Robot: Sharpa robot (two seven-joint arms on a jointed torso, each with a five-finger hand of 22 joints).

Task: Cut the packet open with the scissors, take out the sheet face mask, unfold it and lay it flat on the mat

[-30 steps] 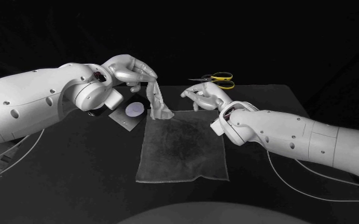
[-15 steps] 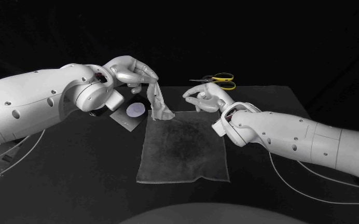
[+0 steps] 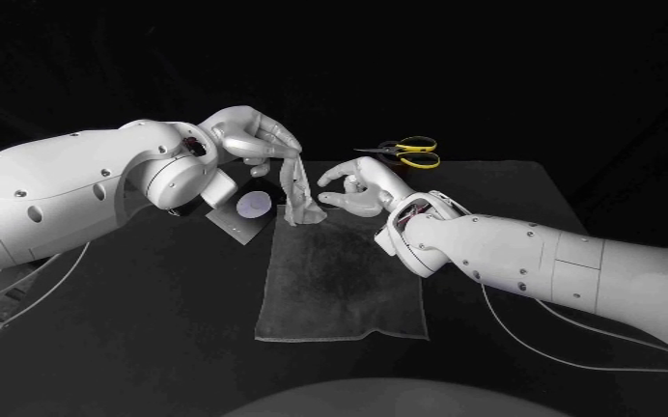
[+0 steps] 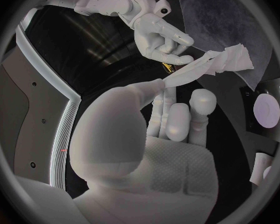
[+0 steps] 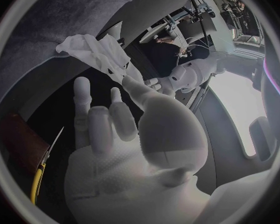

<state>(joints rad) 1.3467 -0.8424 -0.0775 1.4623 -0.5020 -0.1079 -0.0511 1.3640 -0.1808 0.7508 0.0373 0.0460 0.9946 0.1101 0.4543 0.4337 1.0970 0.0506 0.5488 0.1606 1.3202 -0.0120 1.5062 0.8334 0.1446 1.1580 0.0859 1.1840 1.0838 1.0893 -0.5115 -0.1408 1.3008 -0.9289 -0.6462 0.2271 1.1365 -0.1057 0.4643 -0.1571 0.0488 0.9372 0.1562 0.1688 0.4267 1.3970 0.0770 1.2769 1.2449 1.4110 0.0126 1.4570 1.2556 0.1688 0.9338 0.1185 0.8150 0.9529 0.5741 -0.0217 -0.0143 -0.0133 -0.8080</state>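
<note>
Two hands now meet at the folded white sheet mask. My left hand pinches its top, dangling it over the far edge of the grey cloth mat. My right hand, fingers spread and empty, has moved in just beside it, so unfolding can likely begin.

Our silver right hand, fingers apart, thumb tip at the crumpled white fabric mask; yellow-handled scissors beside the palm.
</note>
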